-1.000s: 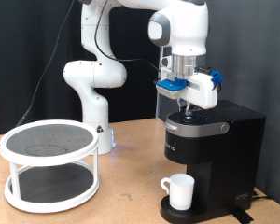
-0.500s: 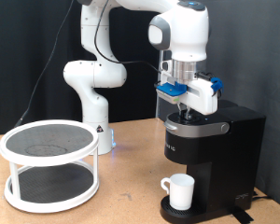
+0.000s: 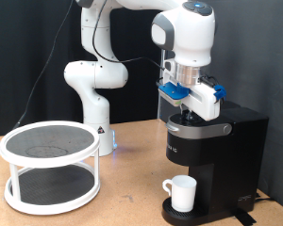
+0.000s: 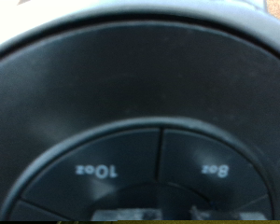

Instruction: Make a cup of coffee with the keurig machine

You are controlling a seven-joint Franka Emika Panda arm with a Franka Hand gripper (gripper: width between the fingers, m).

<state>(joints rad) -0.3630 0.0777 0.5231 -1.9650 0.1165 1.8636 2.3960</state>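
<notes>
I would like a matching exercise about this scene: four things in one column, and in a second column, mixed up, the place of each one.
Things:
1. cup
2. gripper
3. two-tier round rack
4. 10oz button

Places:
A. at the exterior view's left, on the table
B. on the drip base under the keurig machine
C. on the machine's round top panel, beside the 8oz button
D. down at the machine's top

Pairs: 1-B, 2-D, 3-A, 4-C

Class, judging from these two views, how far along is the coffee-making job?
Done: the cup stands on the keurig machine base, lid down. In hand: the gripper sits at the machine's top; the wrist view shows the 10oz button close up. Left: no coffee is visibly pouring.
</notes>
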